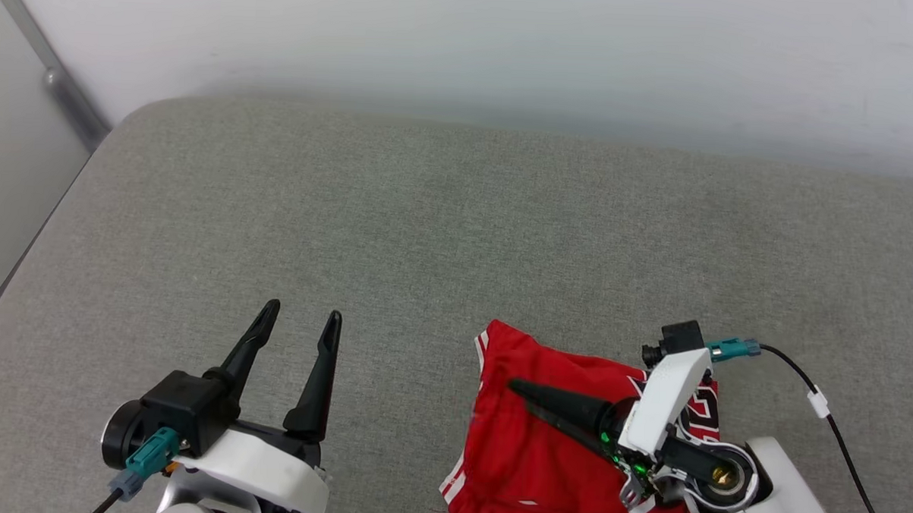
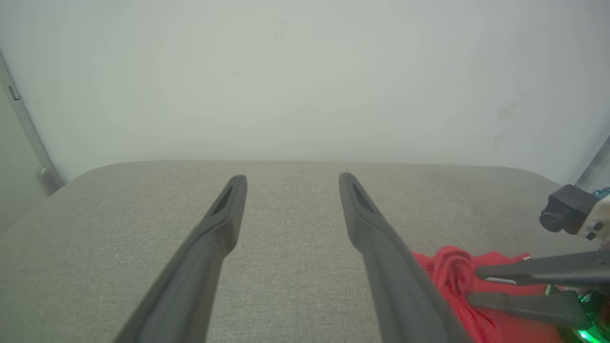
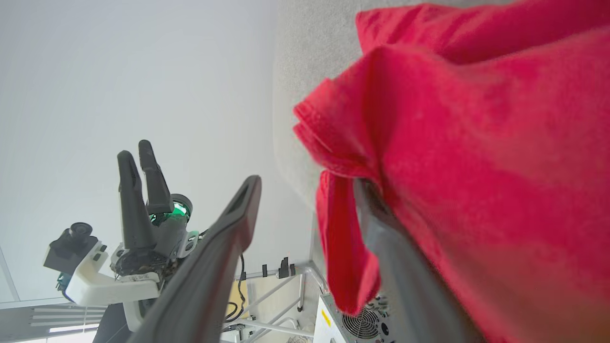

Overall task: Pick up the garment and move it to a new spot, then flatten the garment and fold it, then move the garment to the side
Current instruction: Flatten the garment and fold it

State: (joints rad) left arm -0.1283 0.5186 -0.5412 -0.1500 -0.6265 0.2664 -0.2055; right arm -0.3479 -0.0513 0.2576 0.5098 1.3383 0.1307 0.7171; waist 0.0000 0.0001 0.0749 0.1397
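Surface (image 1: pixel 427 233): big grey fabric-covered top with a rounded far-left corner and a pale wall behind it.
Garment (image 1: pixel 525 456): red jersey at the near edge, toward the right side, folded into a rough, fairly flat rectangle. Striped trim shows along its left side and a bit of black lettering peeks out by the wrist. It runs off the bottom of the head view, so I can't tell how close it gets to the actual edge.
Right gripper (image 1: pixel 524 392): low over the jersey, pointing toward the left edge. Jaws are apart, not clamped. In its wrist view one of the fingers (image 3: pixel 238 209) is in the clear and the other has red cloth draped over it, so it looks like it's straddling a fold.
Left gripper (image 1: pixel 303 310): spread wide, holding nothing, over bare grey by the near edge, left of the jersey and apart from it.
Stage: honestly fits both a folded bundle about to be grabbed and one already set to the side. Can't call it.
Risk: my guess is thin fabric plus a finger tucked in a fold means trouble either way. If it closes, it may pinch just one layer and the rest sags or slips out. If it backs off, the caught finger could drag the cloth and wreck its shape, maybe tugging it off the near edge.
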